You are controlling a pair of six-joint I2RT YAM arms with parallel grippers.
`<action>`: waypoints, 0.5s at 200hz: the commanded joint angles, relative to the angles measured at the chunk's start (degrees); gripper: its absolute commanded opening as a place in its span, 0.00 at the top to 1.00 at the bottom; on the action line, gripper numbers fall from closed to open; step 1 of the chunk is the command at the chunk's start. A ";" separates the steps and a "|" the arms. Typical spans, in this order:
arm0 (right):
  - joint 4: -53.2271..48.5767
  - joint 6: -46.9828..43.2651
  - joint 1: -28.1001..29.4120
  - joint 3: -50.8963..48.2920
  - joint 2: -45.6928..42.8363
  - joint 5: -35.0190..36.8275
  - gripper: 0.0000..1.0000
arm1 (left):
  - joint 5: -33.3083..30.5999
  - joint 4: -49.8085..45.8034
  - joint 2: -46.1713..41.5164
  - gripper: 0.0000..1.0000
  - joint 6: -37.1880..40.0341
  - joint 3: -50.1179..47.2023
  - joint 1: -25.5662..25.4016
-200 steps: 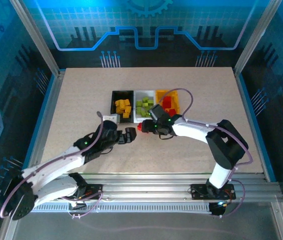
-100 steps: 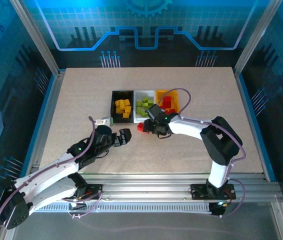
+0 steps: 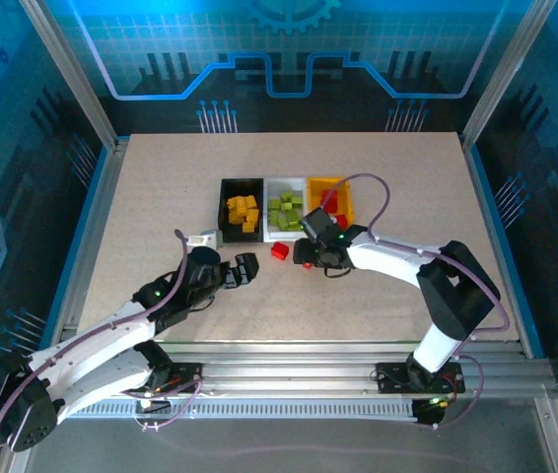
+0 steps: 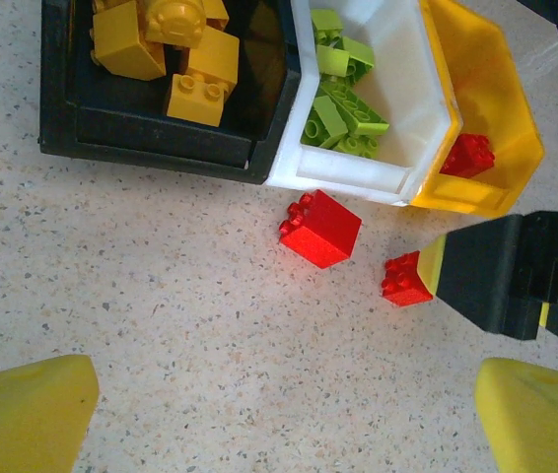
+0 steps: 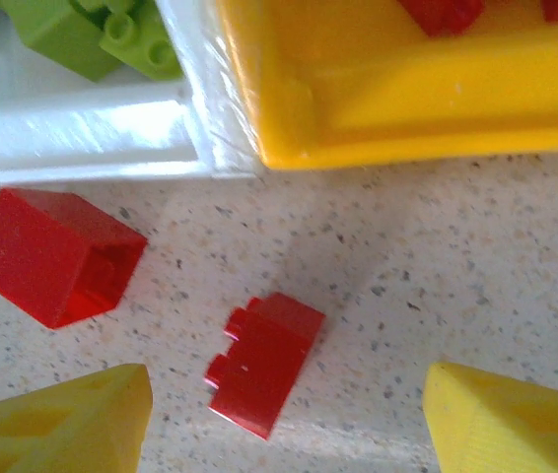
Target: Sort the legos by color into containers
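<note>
Right gripper: yellow fingers spread wide, low over the table, gripping nothing. A small red lego lies flat on the table between the two fingertips, clear of both in the right wrist view. From the left wrist view it looks like it is right against one fingertip, possibly touching; that angle is hard to read.

A bigger red lego is tipped on its side with the hollow underside showing. It sits just in front of the white bin and near the small one, not touching it.

Left gripper: also fully spread, hanging above bare table with nothing between its fingers, well back from both loose reds.

The bins are in a row, touching side by side:
- black bin on the left, holding yellow legos
- white bin in the middle, holding green legos
- yellow bin on the right, with red legos inside

The right gripper sits just in front of the yellow bin.
</note>
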 commanded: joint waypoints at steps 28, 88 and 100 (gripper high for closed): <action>-1.03 -0.27 -0.15 3.24 6.51 1.18 0.33 | -1.36 -1.20 -0.16 0.01 0.39 -0.08 -0.14; -1.44 -1.93 -0.35 1.47 4.48 1.46 0.68 | -1.56 -1.33 0.38 0.01 0.79 0.01 -0.18; -1.76 -2.46 -0.40 0.56 2.79 1.42 0.73 | -1.67 -1.17 0.73 0.01 0.75 -0.15 -0.14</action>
